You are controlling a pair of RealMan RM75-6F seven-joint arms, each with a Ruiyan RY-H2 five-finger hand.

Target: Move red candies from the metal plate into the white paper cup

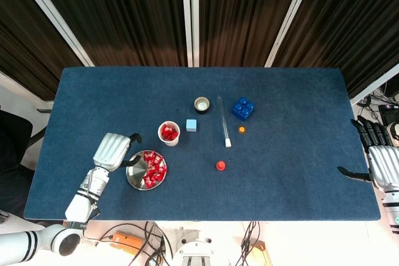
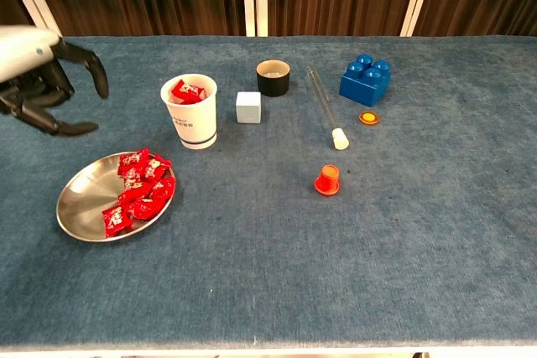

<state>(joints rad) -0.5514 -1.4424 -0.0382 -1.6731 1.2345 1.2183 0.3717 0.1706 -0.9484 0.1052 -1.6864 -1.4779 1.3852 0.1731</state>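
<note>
Dark curtains behind; blue-covered bench (image 1: 293, 154) carries everything. Left hand (image 2: 42, 81) hangs empty beside the metal plate (image 2: 80, 207), fingers (image 2: 80, 129) apart and curved. Likely poised for another pick. Red candies (image 2: 138, 193) heaped on the plate's right side, the side nearest the white paper cup (image 2: 191, 115), which stands just behind, upright, a few candies already inside. Right hand (image 1: 381, 163) parked at the bench's far right edge, fingers spread, empty, well apart from the work. Test tube (image 2: 323, 106), blue block (image 2: 365, 79) irrelevant.
</note>
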